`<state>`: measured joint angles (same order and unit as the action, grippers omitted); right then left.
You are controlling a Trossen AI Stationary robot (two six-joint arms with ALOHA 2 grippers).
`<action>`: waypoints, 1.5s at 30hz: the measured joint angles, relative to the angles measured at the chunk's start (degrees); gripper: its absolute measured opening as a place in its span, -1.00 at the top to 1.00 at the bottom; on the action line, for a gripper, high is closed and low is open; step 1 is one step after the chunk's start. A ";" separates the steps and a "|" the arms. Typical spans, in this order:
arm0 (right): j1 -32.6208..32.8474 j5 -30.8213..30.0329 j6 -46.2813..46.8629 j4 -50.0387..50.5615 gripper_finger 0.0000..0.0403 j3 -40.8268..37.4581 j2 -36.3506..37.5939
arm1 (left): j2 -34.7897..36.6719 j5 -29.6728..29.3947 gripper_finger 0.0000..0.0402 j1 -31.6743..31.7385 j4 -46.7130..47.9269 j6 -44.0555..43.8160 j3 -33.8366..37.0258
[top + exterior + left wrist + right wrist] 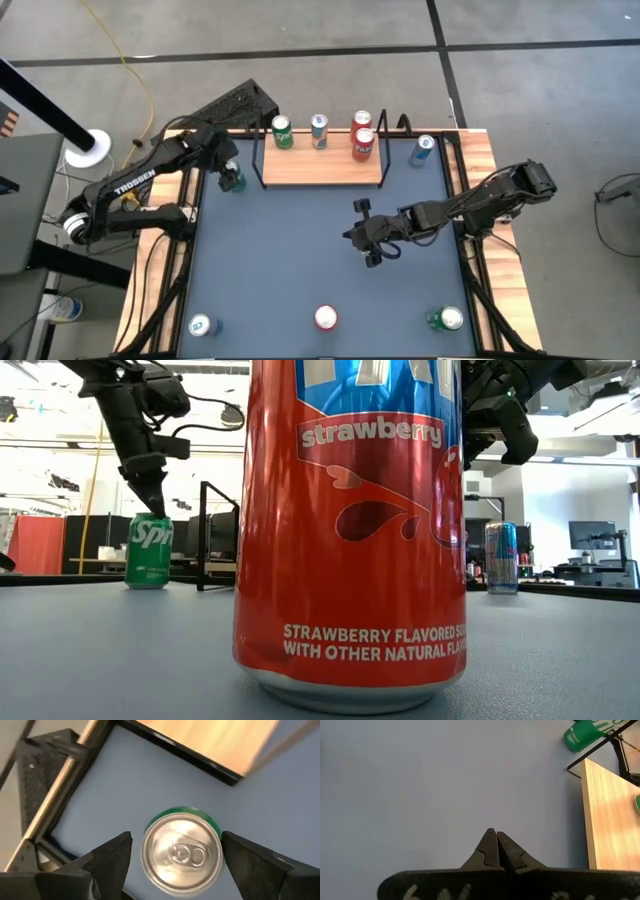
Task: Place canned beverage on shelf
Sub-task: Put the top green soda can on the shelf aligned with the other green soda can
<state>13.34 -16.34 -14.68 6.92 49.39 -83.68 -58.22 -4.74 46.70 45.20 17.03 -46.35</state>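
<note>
Green soda can (181, 851) stands upright on the table, just left of the shelf (322, 168). Left gripper (177, 857) straddles it, fingers wide, not touching. Judged rigid, smooth, dentable: grip mid-body. Right gripper (496, 851) idles closed, mid-table.

The left arm reaches from the left edge toward the far left corner of the surface, wrist bent down, its left gripper (175, 855) pointing steeply down with jaws spread wide. The right arm stretches in from the right edge toward the middle, its right gripper (496, 849) tilted downward above the table, jaws pressed together.
</note>
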 joint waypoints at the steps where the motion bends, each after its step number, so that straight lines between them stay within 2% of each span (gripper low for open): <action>1: 0.00 0.00 0.01 0.00 1.00 0.00 -0.01 | -0.30 -1.01 -0.46 0.27 -0.87 -0.56 -0.01; 4: 0.00 0.00 0.04 0.02 1.00 0.00 -0.03 | -0.99 -2.42 -0.46 1.20 -1.93 -2.69 -0.21; 11: 0.00 0.02 0.19 0.09 1.00 0.00 -0.04 | -1.07 2.95 -0.46 1.79 0.52 -10.69 -3.30; 18: 0.00 0.06 0.28 0.09 1.00 0.00 -0.04 | -1.07 -5.58 -0.46 1.82 2.36 -20.16 -4.42; 22: -0.03 0.07 0.25 -1.44 1.00 -1.50 -0.04 | -1.07 -4.00 -0.46 1.25 2.90 -23.85 -4.42; 29: -2.03 1.65 0.70 -4.42 1.00 -5.15 -0.06 | -1.04 -4.53 -0.46 -0.45 3.01 -26.75 -4.42; 35: -3.51 1.62 -0.38 -7.35 1.00 -5.22 -0.04 | -1.02 -7.92 -0.46 -1.32 2.61 -28.25 -3.15; 45: -3.65 1.62 -2.21 -10.62 1.00 -5.22 -0.04 | -1.04 -6.52 -0.46 -1.32 -1.65 -28.07 0.42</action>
<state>9.69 -14.72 -16.88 -3.70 44.16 -83.72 -59.27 -11.25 45.39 43.54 -11.05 -45.92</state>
